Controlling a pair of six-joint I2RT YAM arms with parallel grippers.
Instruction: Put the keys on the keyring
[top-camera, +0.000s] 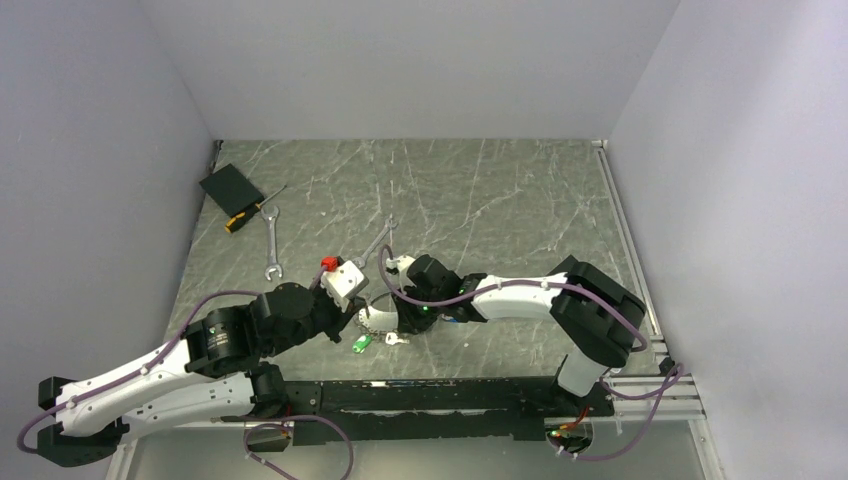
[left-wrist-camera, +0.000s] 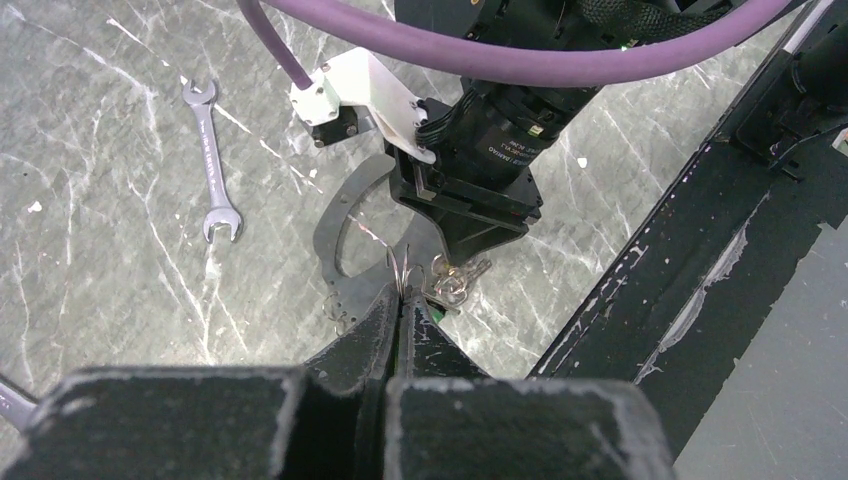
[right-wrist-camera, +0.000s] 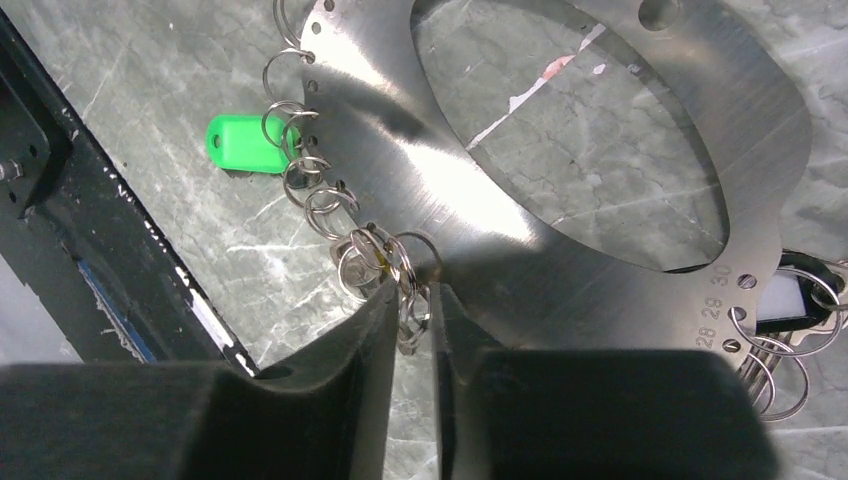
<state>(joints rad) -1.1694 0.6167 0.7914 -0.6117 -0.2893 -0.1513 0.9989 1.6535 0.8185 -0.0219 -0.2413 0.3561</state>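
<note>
The keyring (right-wrist-camera: 500, 200) is a flat silvery oval plate with numbered holes and small split rings along its edge. It also shows in the left wrist view (left-wrist-camera: 335, 225) and, small, in the top view (top-camera: 375, 320). My left gripper (left-wrist-camera: 403, 290) is shut, well above the plate. My right gripper (right-wrist-camera: 412, 300) is nearly closed with a split ring pinched between its fingers at the plate's rim. A green-headed key (right-wrist-camera: 245, 145) lies on the table beside the rings (top-camera: 361, 343). A black-headed key (right-wrist-camera: 790, 300) hangs on rings at the right. Silver keys (left-wrist-camera: 458, 280) hang under the right gripper.
A silver spanner (top-camera: 272, 243) lies at the left, also in the left wrist view (left-wrist-camera: 213, 160). A second spanner (top-camera: 378, 245) lies behind the grippers. A black pad (top-camera: 231, 188) and a screwdriver (top-camera: 245, 217) sit at the back left. The black rail (top-camera: 450, 395) runs along the near edge.
</note>
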